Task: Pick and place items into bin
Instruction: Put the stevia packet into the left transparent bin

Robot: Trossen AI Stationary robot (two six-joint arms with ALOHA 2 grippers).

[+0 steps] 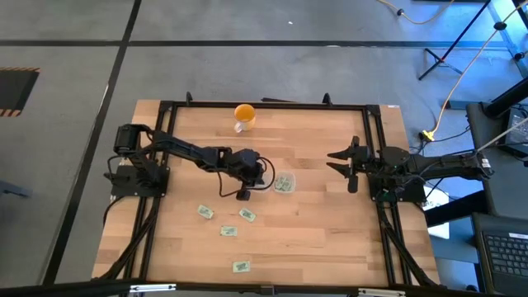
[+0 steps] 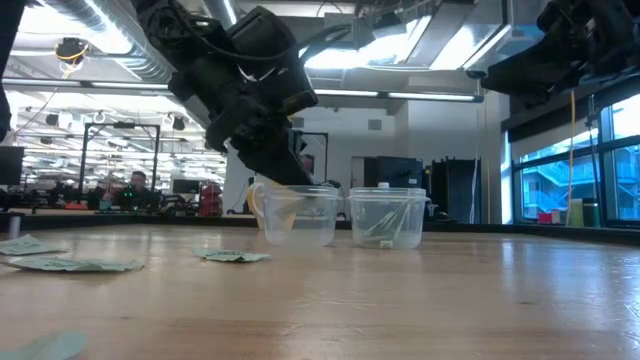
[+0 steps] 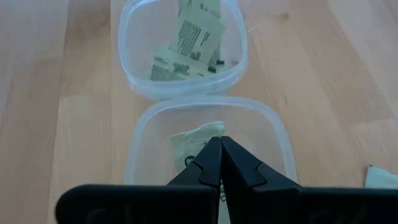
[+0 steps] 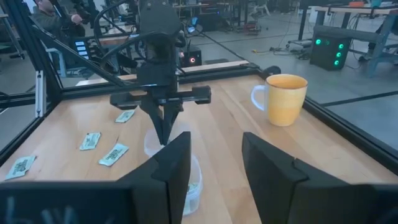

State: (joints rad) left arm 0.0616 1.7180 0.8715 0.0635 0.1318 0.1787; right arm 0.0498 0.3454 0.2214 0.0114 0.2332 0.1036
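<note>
Setting: wooden worktop (image 1: 313, 223) inside a black frame, grey floor around it, an open workshop showing behind.

High view: left hand (image 1: 244, 195) is reaching to the middle of the worktop, right beside a clear bin (image 1: 284, 183) that is already holding packets. Four loose packets are lying nearer the front edge, among them packet (image 1: 205, 212) and packet (image 1: 241, 266). An orange cup (image 1: 243, 115) is standing near the back edge. Right hand (image 1: 340, 162) is waiting at the right side, well apart from the packets.

Low view: two clear bins are standing side by side, the left-hand one (image 2: 296, 216) under the left arm's fingers, the other (image 2: 387, 218) showing pale packets inside. Loose packets are lying flat on the wood off to the left.

Left wrist view: fingers (image 3: 211, 163) are pressed together, tips pointing down into the nearer bin (image 3: 273, 134). A packet (image 3: 193, 140) is sitting in that bin just at the tips; whether it is pinched or already lying free, I cannot tell. The farther bin (image 3: 233, 65) is holding several packets.

Right wrist view: right hand's fingers (image 4: 171, 165) are standing spread, gripping nothing, looking across at the left arm over the bins.

Step in hand: probably the drop of one packet into the nearer bin.

Next move: likely calling for the left hand to part its fingers, rise clear of the rim, then travel to one of the loose packets near the front.
</note>
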